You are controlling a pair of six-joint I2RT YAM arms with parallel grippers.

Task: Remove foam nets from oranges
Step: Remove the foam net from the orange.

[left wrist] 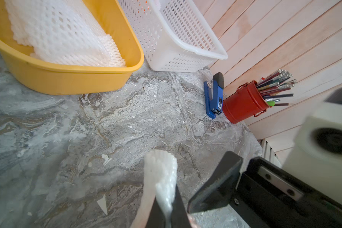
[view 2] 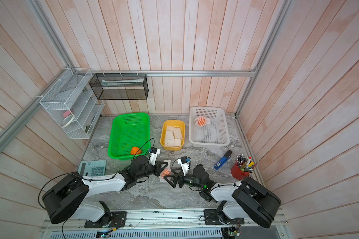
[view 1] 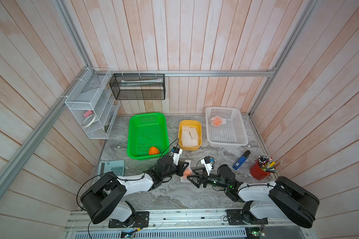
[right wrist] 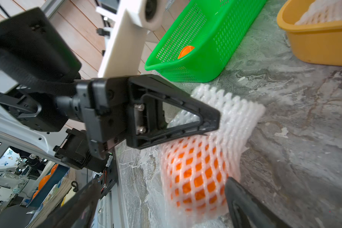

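- The left gripper point(right wrist: 209, 120), nearest the lens in the right wrist view, has its jaws pressed together on the loose end of a foam net point(right wrist: 231, 110), pinching it just above the fruit.
- The right gripper point(view 1: 192, 175) has its jaws spread wide to either side of the netted orange point(right wrist: 195, 173), which sits on the worktop point(view 1: 174, 192) between both arms; no contact can be confirmed.
- Green basket point(view 1: 146, 134), beyond the left jaws: one bare orange point(view 1: 153, 150) inside, so one fruit looks finished.
- White basket point(view 1: 226, 126), well beyond the right jaws: one orange still in its net point(view 1: 217, 121), untouched.
- Yellow tub point(view 1: 189, 135), beyond both sets of jaws: several empty nets point(view 1: 190, 136) lying flat.
- Progress, as a judgement: one done, one mid-strip, one waiting.
- Blue stapler point(left wrist: 214, 96), well apart from the jaws: carries a small label, too small to read. No other writing is legible.
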